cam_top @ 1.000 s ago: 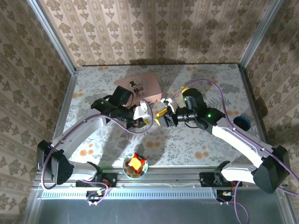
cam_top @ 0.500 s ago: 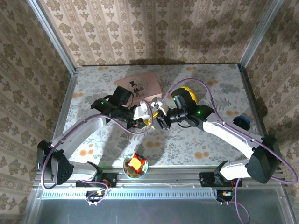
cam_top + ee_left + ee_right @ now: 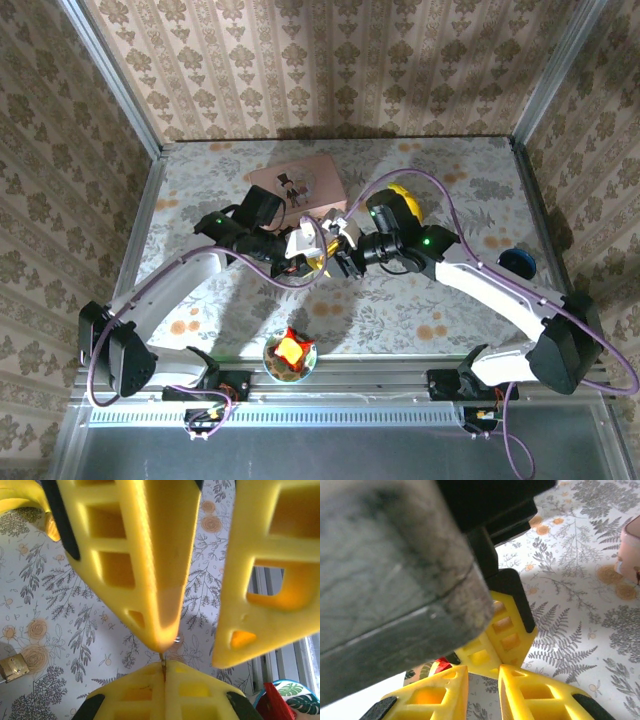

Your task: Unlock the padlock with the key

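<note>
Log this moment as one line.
left gripper: shut on key | right gripper: part open, next to key | padlock: on table, ungripped | phase: key not yet in padlock

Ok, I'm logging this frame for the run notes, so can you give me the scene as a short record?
left claw: shut on the key
right claw: part open, tips next to the key
key: slim, poking out of the left claw toward the right claw
padlock: lying on the table, apart from both claws
pink box: behind the claws
banana: beside the right arm
task state: key not in the padlock
</note>
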Controlling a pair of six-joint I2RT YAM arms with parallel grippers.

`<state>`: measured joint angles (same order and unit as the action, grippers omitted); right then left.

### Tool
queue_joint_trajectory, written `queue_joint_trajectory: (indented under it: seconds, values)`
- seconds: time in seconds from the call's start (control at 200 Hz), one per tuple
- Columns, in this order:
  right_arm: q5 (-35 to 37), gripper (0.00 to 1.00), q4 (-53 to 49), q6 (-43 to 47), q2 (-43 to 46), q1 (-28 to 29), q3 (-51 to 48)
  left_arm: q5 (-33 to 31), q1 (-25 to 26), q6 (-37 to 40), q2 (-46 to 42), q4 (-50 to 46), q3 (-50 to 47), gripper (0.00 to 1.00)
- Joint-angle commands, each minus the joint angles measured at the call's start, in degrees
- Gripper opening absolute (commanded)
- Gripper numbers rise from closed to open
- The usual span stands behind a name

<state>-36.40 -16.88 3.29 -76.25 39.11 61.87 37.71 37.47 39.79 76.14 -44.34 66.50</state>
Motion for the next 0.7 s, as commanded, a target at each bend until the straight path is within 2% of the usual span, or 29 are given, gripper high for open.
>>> queue_joint_trajectory:
  seconds: [0.0,0.22,0.405,0.695]
  values:
    - [2.92,0.26,1.43,1.28,2.83,0.09,-0.62,2.89,0.63,1.96,-1.43,-1.15,-0.48,0.00]
    - [5.46,0.27,0.05,2.25,3.93,0.15,-1.03,2.98,0.67,1.87,-1.52,-0.88,-0.60,0.00]
    - [4.59,0.31,-0.14,1.90,1.84,0.14,-0.76,3.06,0.65,1.69,-1.52,-0.56,-0.61,0.00]
    - [2.85,0.33,-0.47,1.72,-0.29,0.57,-0.52,2.80,0.67,1.43,-1.52,-0.02,-0.85,0.00]
